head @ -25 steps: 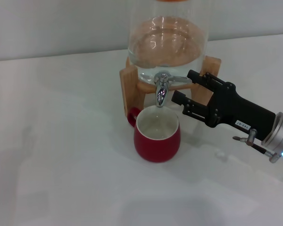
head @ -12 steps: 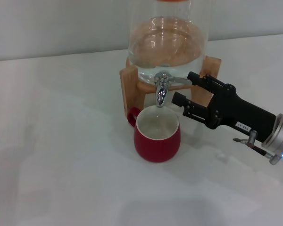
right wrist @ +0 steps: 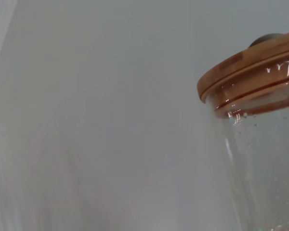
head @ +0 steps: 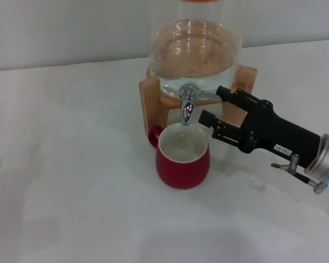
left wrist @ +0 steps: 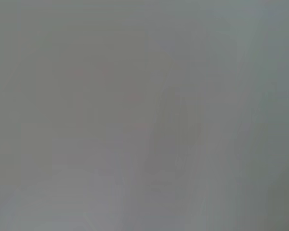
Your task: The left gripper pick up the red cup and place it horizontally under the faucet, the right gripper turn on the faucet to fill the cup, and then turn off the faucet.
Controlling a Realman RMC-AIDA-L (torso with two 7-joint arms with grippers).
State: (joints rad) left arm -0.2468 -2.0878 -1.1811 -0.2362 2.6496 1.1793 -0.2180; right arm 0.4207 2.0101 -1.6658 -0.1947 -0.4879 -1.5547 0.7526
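The red cup [head: 182, 159] stands upright under the faucet [head: 187, 104].

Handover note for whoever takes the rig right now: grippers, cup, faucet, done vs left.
Right gripper: jaws open, one on each side of the faucet's lever, beside the faucet. Whether they touch the lever, I cannot tell.
Left gripper: not in view.
Red cup: upright on the table, directly under the spout, handle toward the stand. The jar holds water.
Done: cup placed under the faucet.
Left: no stream is visible and the fill level is unclear, so check the cup, open or close the faucet accordingly, and end with it off.
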